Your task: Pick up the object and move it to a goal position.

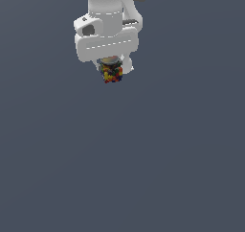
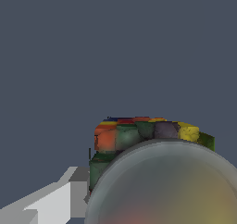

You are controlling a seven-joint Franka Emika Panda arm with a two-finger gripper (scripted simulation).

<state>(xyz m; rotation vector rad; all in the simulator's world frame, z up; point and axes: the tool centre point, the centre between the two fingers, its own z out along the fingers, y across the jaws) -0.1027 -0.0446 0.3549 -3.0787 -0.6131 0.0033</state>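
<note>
While my gripper [image 1: 113,69] sits clamped on the speckled jar [image 1: 112,74] at the far side, I judge it light, rigid, perhaps slick, best held mid-body below the greyish top.

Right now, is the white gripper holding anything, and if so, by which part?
The gripper appears to hold the small multicoloured speckled jar with a greyish round top, gripped near its top; the speckled body hangs below. The finger contact itself is mostly hidden.

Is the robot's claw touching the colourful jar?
Touching. In the exterior view the gripper has the jar between its fingers; one finger presses against its side.
</note>
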